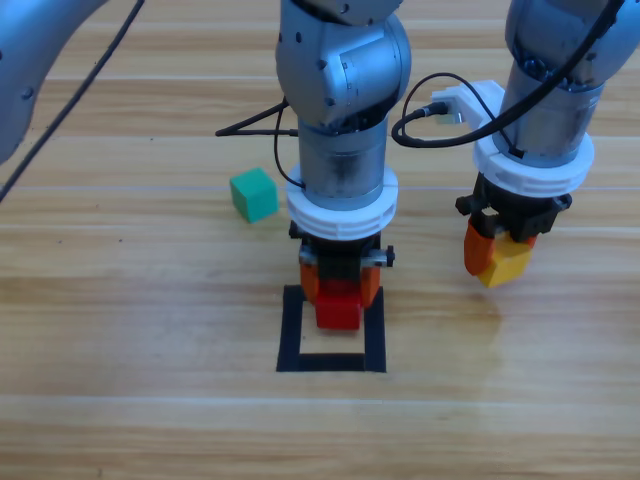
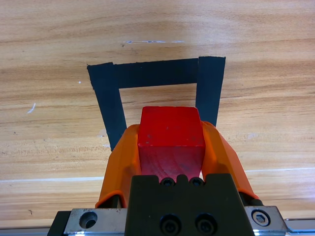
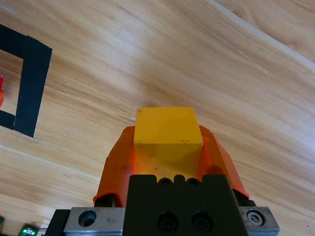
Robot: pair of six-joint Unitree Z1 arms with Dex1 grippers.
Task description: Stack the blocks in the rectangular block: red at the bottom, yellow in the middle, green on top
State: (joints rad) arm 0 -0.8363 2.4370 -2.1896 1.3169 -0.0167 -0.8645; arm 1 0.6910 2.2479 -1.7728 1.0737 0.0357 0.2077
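Red [image 1: 338,308] clamped in left gripper [image 1: 340,290] over tape outline [image 1: 291,330], likely for placing; right gripper [image 1: 497,258], at three o'clock, clamped yellow [image 1: 508,264] ready; green [image 1: 254,194] at ten.

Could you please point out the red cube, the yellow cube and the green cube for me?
red cube [image 2: 171,127], left wrist view, top face.
yellow cube [image 3: 166,126], right wrist view, top face.
green cube [image 1: 253,193], high view, top face.

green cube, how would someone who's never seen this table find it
Start at the black tape rectangle near the table's middle, where the left gripper holds the red cube. Look up and left of it for the green cube. It alone lies loose on the wood; the right gripper holds the yellow cube.
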